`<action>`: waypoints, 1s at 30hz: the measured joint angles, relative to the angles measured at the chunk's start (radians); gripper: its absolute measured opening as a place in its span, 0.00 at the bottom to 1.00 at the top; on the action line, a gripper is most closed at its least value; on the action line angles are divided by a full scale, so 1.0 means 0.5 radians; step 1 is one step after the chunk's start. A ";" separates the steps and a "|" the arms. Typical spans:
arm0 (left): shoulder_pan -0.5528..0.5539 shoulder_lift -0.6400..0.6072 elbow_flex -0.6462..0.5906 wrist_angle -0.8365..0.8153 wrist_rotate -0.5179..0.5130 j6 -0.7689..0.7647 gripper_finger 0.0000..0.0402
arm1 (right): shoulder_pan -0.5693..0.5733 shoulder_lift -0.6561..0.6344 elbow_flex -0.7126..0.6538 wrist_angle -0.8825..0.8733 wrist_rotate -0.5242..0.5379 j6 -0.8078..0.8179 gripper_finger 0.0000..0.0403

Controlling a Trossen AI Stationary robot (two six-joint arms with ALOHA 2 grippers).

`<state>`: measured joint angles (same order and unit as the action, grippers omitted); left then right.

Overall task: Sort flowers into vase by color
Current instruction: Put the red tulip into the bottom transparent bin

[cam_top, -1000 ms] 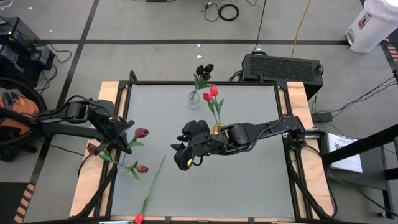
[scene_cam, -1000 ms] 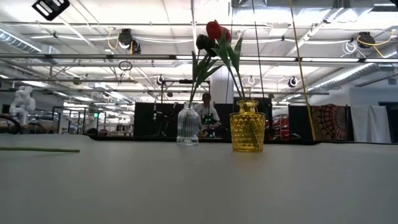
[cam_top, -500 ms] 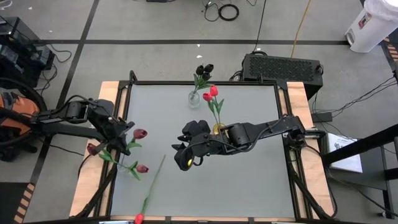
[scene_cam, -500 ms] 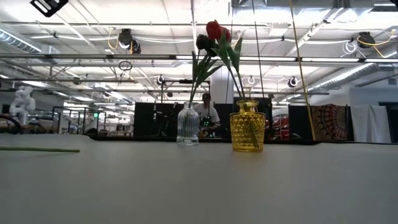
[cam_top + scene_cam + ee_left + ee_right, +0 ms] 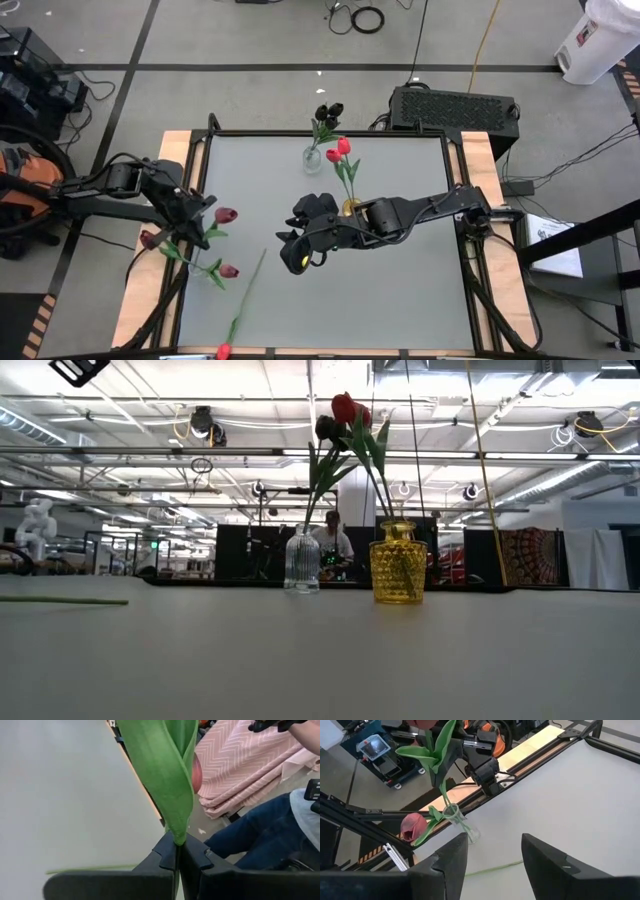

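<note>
High view: at the table's left edge the left gripper (image 5: 196,222) is clamped on a maroon tulip (image 5: 226,214) stem above a small clear vase (image 5: 212,272); a tilted stem could tip that vase. Mid-table, the right gripper (image 5: 291,245) hovers open and empty, the loose red tulip (image 5: 238,312) lying nearby.
</note>
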<state>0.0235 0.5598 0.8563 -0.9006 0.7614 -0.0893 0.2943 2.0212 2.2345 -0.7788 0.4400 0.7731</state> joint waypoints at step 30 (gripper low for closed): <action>0.000 0.005 -0.124 0.007 0.004 0.072 0.00 | 0.000 0.000 0.000 -0.010 0.000 0.015 0.44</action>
<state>0.0235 0.5621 0.7946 -0.8969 0.7634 -0.0534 0.2943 2.0212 2.2345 -0.7837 0.4400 0.7807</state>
